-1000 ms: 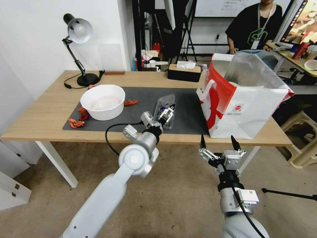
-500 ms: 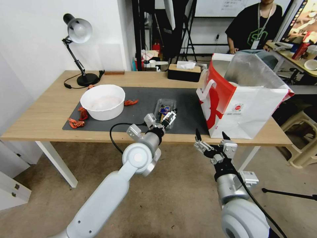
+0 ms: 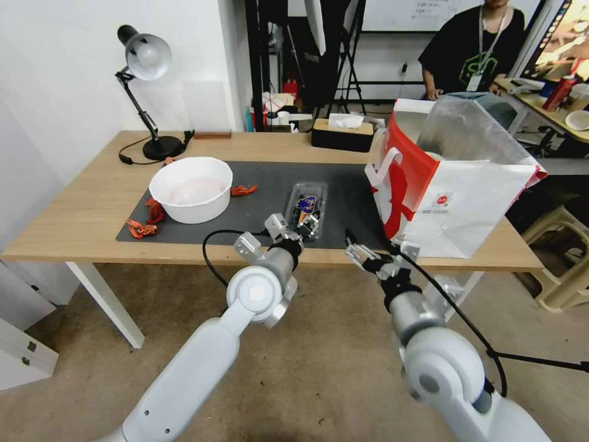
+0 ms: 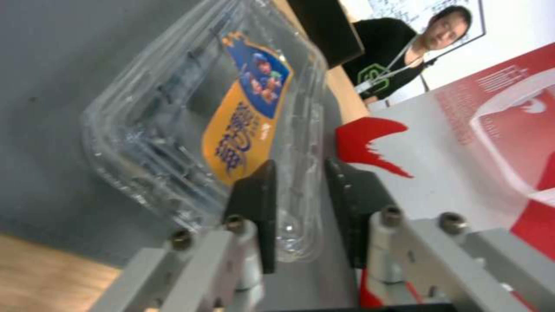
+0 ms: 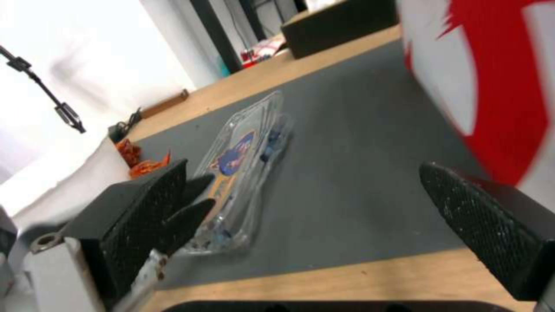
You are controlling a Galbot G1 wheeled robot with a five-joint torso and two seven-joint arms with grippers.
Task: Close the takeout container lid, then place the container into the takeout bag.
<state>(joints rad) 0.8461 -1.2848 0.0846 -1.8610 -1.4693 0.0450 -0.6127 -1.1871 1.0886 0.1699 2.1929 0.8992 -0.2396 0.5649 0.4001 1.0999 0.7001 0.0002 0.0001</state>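
The takeout container point(image 3: 306, 205) lies flat on the dark mat, a small clear clamshell. Its lid point(image 4: 190, 108), carrying an orange and blue sticker, is down over the base. My left gripper point(image 3: 308, 222) is at the container's near end, fingers closing on the clear plastic edge point(image 4: 298, 208). My right gripper point(image 3: 375, 244) hovers open at the table's front edge, between the container point(image 5: 246, 151) and the takeout bag point(image 3: 457, 196), with nothing between its fingers. The white and red bag point(image 5: 491, 82) stands upright and open at the right end of the table.
A round white bowl point(image 3: 191, 188) sits on the dark mat point(image 3: 257, 202) to the left, with red scraps point(image 3: 141, 228) around it. A desk lamp point(image 3: 146, 61) and a tissue box point(image 3: 342, 134) stand at the back of the table.
The lid has swung down from upright to flat on the container, with my left gripper following it. My right arm has moved left to the table's front edge.
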